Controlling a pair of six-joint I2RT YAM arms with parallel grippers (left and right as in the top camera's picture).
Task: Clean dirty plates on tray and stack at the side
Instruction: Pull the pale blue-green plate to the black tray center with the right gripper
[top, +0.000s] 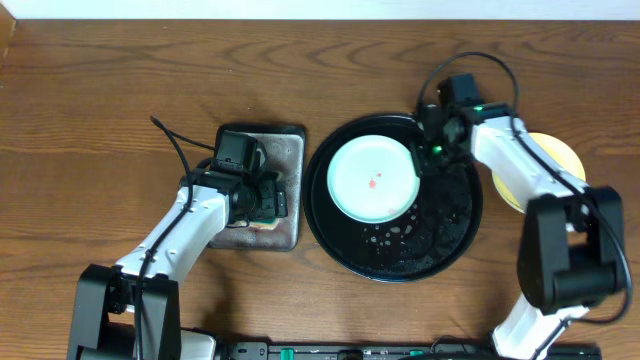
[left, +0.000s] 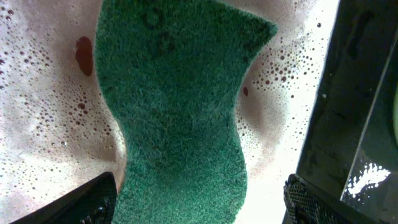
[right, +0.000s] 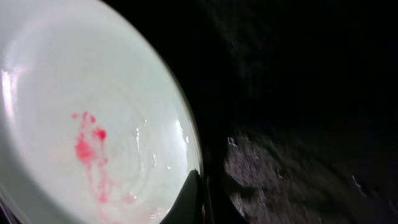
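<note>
While the left gripper (left: 199, 202) hangs low over the grey metal tray (top: 291, 140) at the left of the table, its jaws stand wide, one on each side of a green sponge (left: 180, 124) lying in pinkish suds (left: 37, 93). Just right of that sits the tray (top: 400, 252), black, round and wet. A pale light-blue plate (top: 365, 170) lies in its far left part, with a small red smear (right: 87, 152) near the middle. The right gripper (top: 432, 148) is at this plate's right rim. One dark finger (right: 191, 196) shows against the edge, but I cannot tell whether the jaws grip it. Further right, off the tray, a yellow plate (top: 562, 152) rests on the table, partly under the right arm.
</note>
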